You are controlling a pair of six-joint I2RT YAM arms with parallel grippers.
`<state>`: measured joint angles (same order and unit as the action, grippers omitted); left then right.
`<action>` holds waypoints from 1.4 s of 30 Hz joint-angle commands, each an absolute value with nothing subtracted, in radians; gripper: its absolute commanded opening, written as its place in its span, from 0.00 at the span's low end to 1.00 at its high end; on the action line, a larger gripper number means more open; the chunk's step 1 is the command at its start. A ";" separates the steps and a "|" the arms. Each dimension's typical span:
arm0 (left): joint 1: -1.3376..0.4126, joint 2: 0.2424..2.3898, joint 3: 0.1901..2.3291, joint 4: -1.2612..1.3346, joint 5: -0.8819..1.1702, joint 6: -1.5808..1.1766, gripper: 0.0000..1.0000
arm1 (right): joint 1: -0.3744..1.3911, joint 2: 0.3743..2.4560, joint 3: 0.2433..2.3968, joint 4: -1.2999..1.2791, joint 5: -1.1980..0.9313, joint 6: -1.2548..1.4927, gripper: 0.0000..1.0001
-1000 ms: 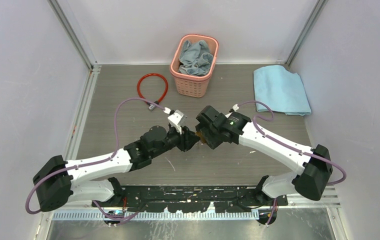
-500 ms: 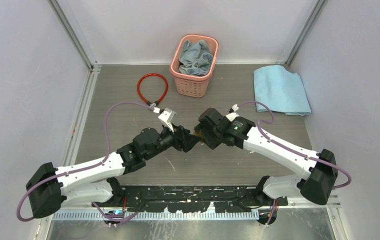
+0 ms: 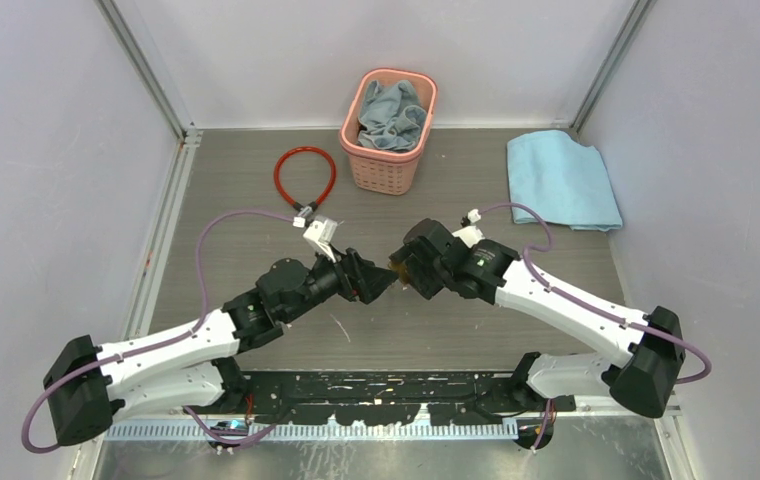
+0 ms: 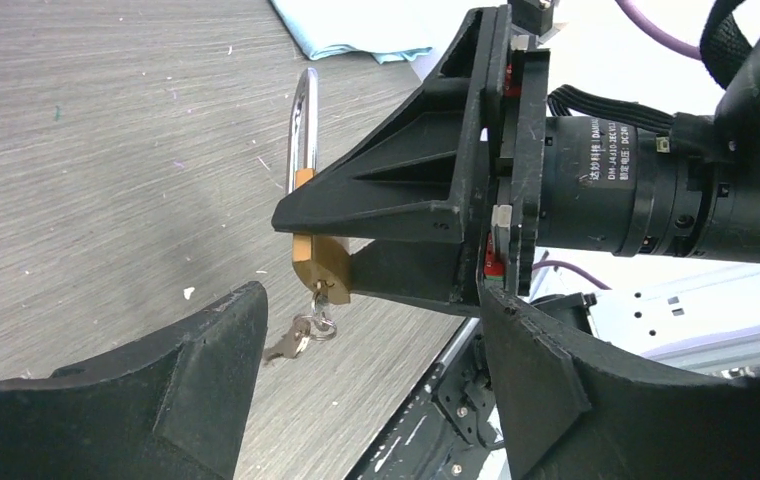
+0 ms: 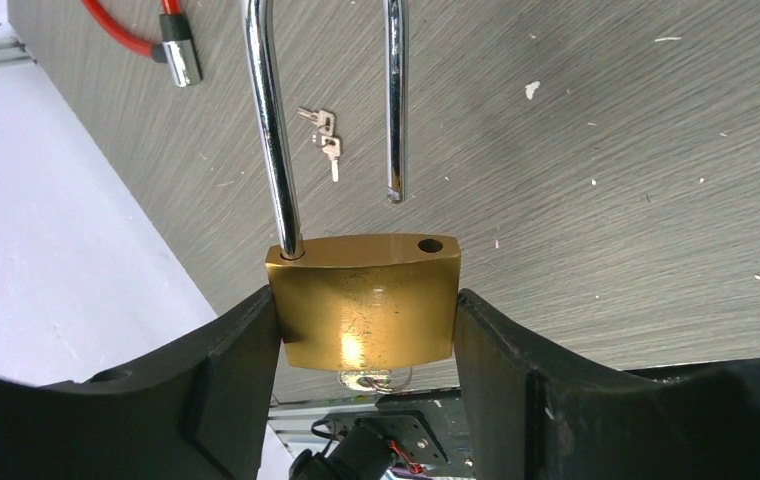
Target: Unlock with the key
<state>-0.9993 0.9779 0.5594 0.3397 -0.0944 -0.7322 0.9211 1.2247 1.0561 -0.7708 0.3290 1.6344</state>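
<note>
My right hand [image 5: 366,305] clenches the one brass padlock [image 5: 364,285] above the desk [image 5: 606,150], its shackle [image 5: 274,130] open. One key [image 4: 320,296] sits in its underside, with a spare key [image 4: 282,347] dangling. My left hand [image 4: 371,295] gapes, released, just beside them. Two loose keys [image 5: 324,135] lie on the desk.

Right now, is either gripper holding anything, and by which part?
Right gripper clamps the brass padlock by its body. Left gripper is open, holding nothing.

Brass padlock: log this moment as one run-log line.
right gripper: shut on brass padlock | steel shackle: open | left gripper: open, near small inserted key
</note>
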 commanded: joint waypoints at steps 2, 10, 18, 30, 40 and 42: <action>-0.994 0.943 0.570 0.335 -0.133 -0.790 0.80 | 0.925 1.167 1.077 -0.673 0.371 1.619 0.01; -0.994 0.927 0.576 0.296 -0.164 -0.845 0.96 | 0.924 1.152 1.074 -0.661 0.374 1.606 0.01; -0.993 0.919 0.578 0.275 -0.203 -0.892 0.96 | 0.925 1.140 1.078 -0.658 0.377 1.595 0.01; -0.993 0.958 0.599 0.308 -0.215 -0.935 0.96 | 0.925 1.133 1.090 -0.657 0.382 1.586 0.01; -0.993 1.032 0.622 0.380 -0.193 -0.961 0.95 | 0.925 1.125 1.096 -0.661 0.382 1.585 0.01; -0.993 1.042 0.621 0.388 -0.189 -0.964 0.93 | 0.925 1.119 1.096 -0.662 0.383 1.587 0.01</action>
<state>-0.9985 1.0306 0.5716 0.2996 -0.1905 -0.9482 0.9211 1.1820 1.0538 -0.7399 0.3374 1.5864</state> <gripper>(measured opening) 0.944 0.649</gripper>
